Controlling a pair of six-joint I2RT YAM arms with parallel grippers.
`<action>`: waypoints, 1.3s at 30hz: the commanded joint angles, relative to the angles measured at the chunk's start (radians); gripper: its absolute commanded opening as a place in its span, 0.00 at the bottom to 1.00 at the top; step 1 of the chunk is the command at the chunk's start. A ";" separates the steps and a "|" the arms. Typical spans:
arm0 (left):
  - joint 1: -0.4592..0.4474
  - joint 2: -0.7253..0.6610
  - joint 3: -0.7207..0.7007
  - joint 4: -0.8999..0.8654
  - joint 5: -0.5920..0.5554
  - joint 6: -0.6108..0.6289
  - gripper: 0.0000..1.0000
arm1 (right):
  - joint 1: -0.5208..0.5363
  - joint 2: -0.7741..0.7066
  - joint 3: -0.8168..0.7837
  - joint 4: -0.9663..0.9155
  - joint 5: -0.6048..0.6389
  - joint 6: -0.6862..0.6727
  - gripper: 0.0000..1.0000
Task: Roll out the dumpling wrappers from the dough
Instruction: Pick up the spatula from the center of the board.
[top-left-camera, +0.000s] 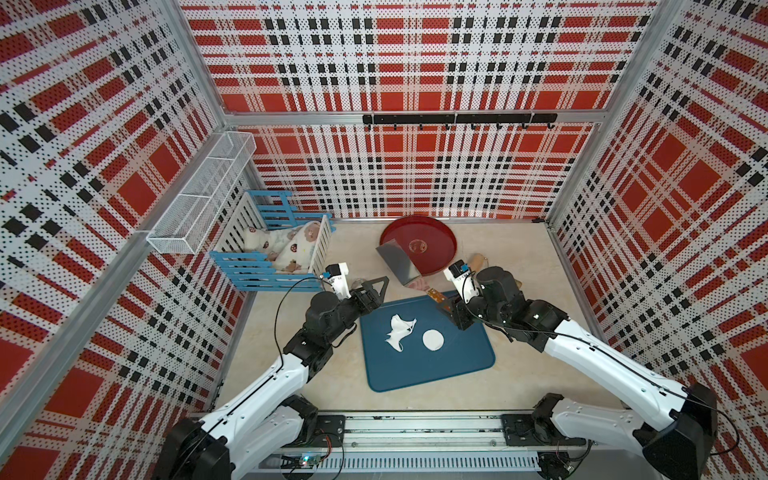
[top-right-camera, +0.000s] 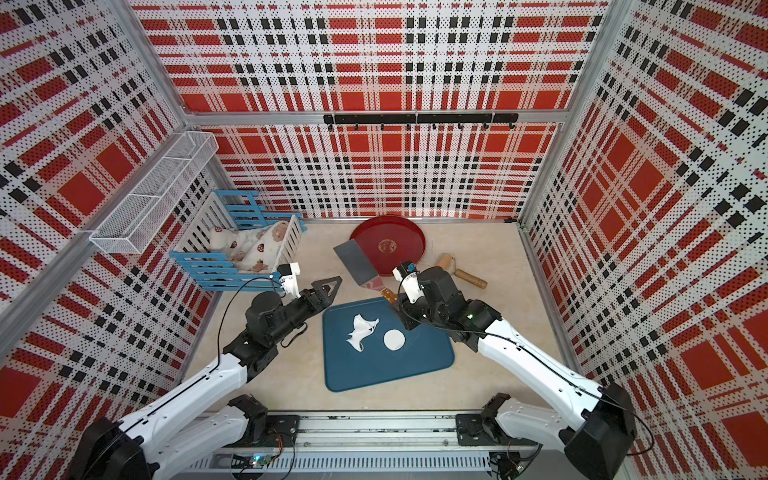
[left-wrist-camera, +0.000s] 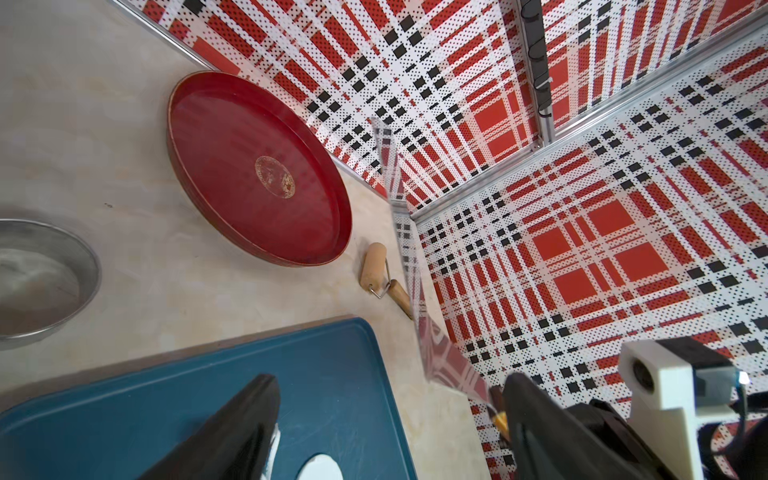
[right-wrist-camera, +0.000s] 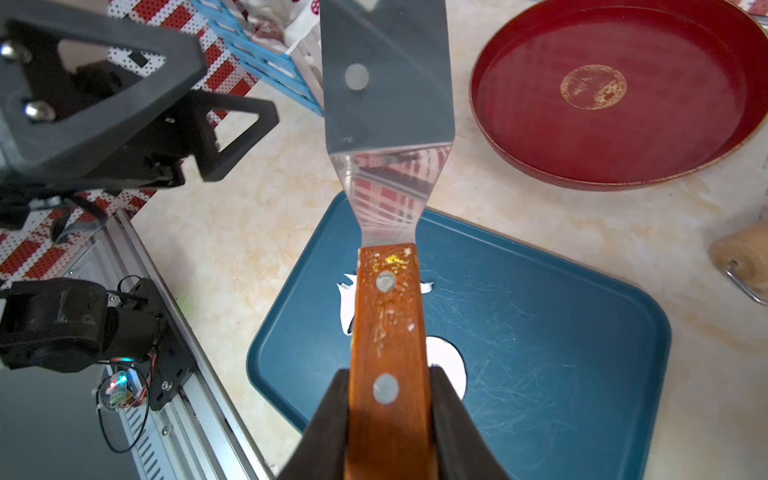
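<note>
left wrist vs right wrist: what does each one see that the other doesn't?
Left wrist only: the metal ring, the wall's hook rail. Right wrist only: the crib, the right gripper clamped on the spatula handle. Both: red tray, blue mat, ragged dough, round wrapper, wooden roller, spatula blade.

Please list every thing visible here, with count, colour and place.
mat: 1, blue, table centre
dough: 1, white, on mat
dumpling wrapper: 1, white, beside dough
tray: 1, red, behind mat
spatula: 1, steel, in right gripper
roller: 1, wooden, right of tray
metal ring: 1, silver, beside mat
crib: 1, blue-white, far left
basket: 1, white, left wall
hook rail: 1, black, back wall
left gripper: 1, black, open
right gripper: 1, black, holding spatula
</note>
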 joint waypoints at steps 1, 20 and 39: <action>0.030 0.045 0.025 0.063 0.125 -0.036 0.87 | 0.031 -0.004 -0.011 0.104 0.035 -0.054 0.00; 0.095 0.153 0.051 0.189 0.206 -0.098 0.50 | 0.082 -0.038 -0.039 0.105 0.059 -0.121 0.00; 0.097 0.182 0.031 0.246 0.210 -0.113 0.03 | 0.097 -0.051 -0.036 0.086 0.090 -0.133 0.00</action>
